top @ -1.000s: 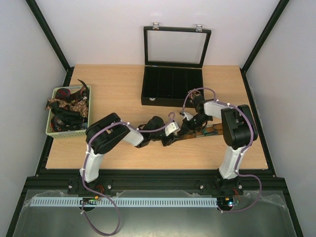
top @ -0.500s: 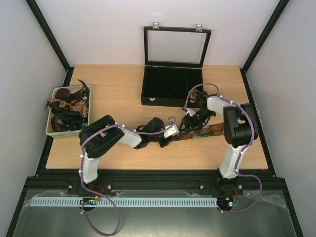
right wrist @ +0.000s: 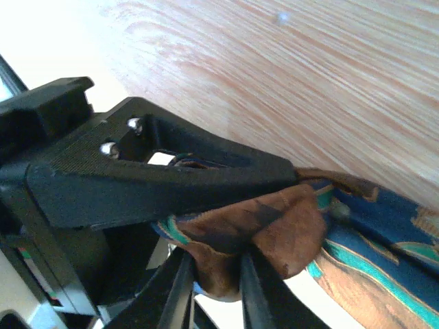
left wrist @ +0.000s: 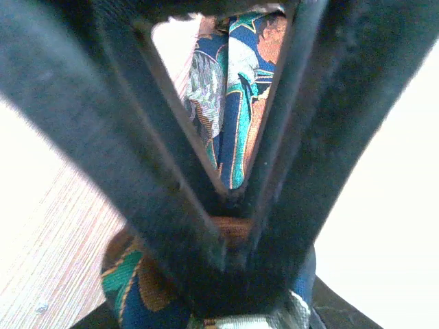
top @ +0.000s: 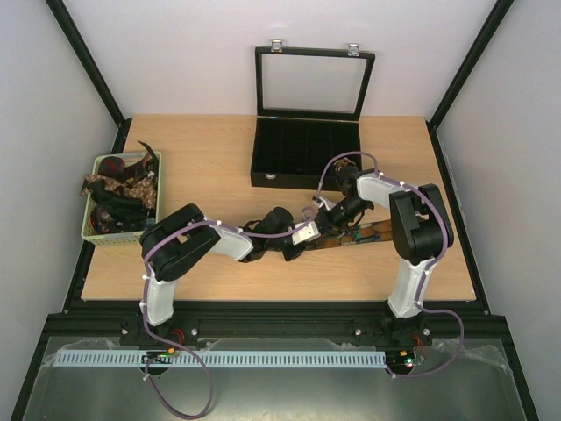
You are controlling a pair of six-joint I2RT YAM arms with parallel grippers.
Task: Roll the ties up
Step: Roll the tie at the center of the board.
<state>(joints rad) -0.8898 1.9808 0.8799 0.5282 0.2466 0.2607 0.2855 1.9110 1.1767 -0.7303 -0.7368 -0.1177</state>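
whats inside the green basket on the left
A tangled heap of dark patterned ties, one end poking past the far rim of the basket. Anything beneath the top ties is covered.

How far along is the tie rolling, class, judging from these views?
Done: a rolled brown patterned tie shows in the front right corner of the black compartmented box. In hand: the left end effector and right end effector pinch the blue, teal and brown patterned necktie, a small roll begun. Remaining: its flat length, plus the ties in the pale green plastic basket.
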